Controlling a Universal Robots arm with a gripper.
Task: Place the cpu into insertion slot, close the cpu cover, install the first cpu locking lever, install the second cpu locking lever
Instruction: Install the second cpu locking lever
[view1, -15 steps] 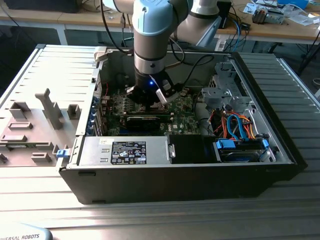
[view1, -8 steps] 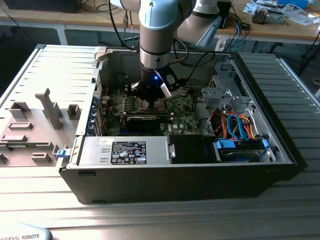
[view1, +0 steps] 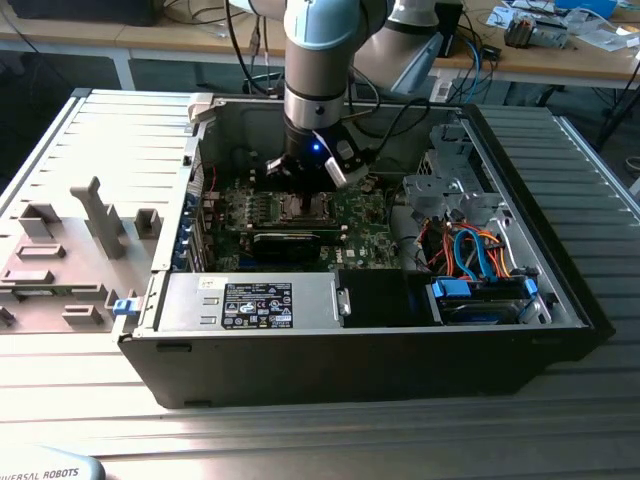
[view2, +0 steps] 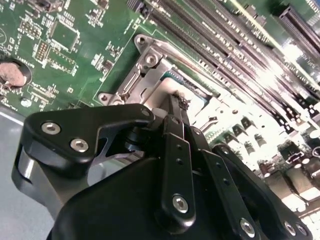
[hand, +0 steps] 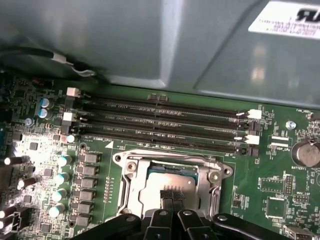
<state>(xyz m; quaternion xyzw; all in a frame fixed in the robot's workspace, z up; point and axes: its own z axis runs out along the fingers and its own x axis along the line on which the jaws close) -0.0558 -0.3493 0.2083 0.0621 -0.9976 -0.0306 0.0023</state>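
In the exterior view the arm reaches down into the open computer case, and my gripper hangs just above the cpu socket on the green motherboard. In both wrist views the black fingers are shut together, tips down over the middle of the socket with nothing seen between them. The cpu cover, a silvery frame, lies flat around its square window. Through that window shows the dull grey top of the cpu. I cannot tell how the locking levers stand.
Several long memory slots run beside the socket, near the case wall. A black graphics card, the labelled power supply and a drive bay with blue and orange cables crowd the case. Grey fixtures stand at the exterior view's left.
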